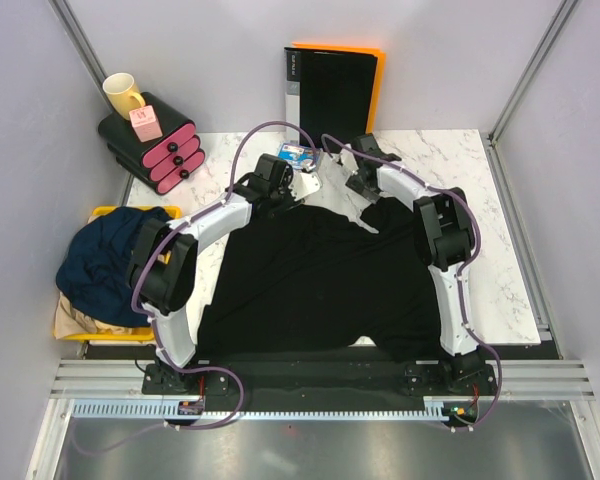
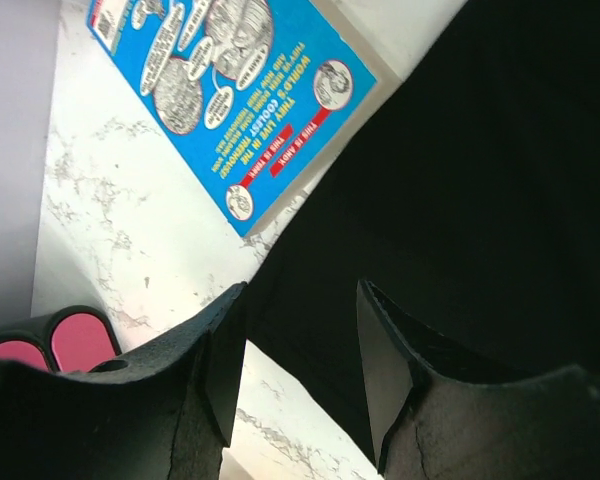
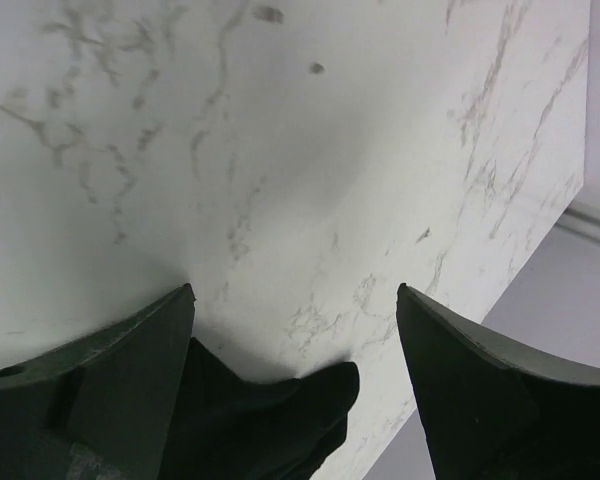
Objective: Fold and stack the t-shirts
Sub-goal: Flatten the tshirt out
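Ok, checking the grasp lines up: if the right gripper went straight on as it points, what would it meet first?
Likely bare marble table, just beyond the black t-shirt corner between the open fingers of the right gripper; depth is unclear.

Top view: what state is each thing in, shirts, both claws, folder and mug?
black t-shirt: spread out on the table, unfolded.
navy t-shirt: crumpled in a heap at the left.
tan t-shirt: crumpled under the navy one.
left gripper: open over the black shirt's edge.
right gripper: open, straddling a black cloth tip.
binder: closed, standing upright.
mug: upright.
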Controlling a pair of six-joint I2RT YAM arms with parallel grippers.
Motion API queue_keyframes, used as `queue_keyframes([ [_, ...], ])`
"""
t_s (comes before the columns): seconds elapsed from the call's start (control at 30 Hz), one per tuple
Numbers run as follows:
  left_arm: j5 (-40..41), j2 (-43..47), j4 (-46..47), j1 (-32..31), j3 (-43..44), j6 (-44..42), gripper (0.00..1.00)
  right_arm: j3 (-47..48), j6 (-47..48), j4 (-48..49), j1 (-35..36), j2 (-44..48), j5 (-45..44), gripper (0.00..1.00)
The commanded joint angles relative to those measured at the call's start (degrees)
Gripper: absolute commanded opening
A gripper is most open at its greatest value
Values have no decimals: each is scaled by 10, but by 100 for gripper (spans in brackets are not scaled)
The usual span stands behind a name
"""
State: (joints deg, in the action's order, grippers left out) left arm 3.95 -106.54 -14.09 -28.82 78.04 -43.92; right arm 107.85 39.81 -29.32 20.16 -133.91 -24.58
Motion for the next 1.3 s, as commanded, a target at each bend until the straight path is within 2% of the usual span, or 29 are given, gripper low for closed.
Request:
queue_keyframes([
  [0.0, -3, 14, 20, 5, -13, -27, 55, 10, -27, -28, -22, 7, -11, 90],
  [0.13, 11, -13, 28, 8, -4, -36, 53, 9, -32, -47, -42, 25, -7, 90],
  [0.2, 23, -45, 32, 10, 16, -36, 44, 1, -35, -50, -51, 37, 3, 87],
  [0.23, 32, -59, 33, 10, 27, -36, 23, -2, -36, -52, -61, 51, 6, 84],
  [0.27, 34, -87, 33, 11, 51, -35, 9, -9, -36, -54, -67, 58, 9, 73],
  [0.3, 35, -100, 33, 12, 64, -35, 2, -13, -35, -56, -72, 65, 18, 65],
  [0.33, 36, -114, 33, 12, 78, -34, 2, -17, -34, -57, -80, 77, 19, 56],
  [0.37, 34, -125, 33, 12, 103, -33, 2, -23, -33, -57, -86, 83, 18, 42],
  [0.43, 27, -155, 32, 12, 131, -28, 2, -29, -30, -59, -98, 99, 24, 34],
  [0.53, 8, -183, 30, 11, 178, -22, 2, -36, -31, -66, -115, 116, 32, 28],
  [0.6, -2, -202, 27, 10, 208, -21, 2, -42, -32, -69, -122, 121, 37, 16],
  [0.63, -9, -210, 27, 9, 216, -20, 2, -45, -35, -72, -128, 125, 39, 1],
  [0.8, -37, -242, 15, -2, 271, -20, 2, -53, -40, -80, -137, 132, 49, 0],
  [1.0, -130, -263, -25, -18, 322, 10, 2, -49, -40, -83, -139, 131, 58, 0],
  [1.27, -155, -291, -93, -33, 352, 11, 2, -30, -33, -87, -139, 124, 60, 0],
])
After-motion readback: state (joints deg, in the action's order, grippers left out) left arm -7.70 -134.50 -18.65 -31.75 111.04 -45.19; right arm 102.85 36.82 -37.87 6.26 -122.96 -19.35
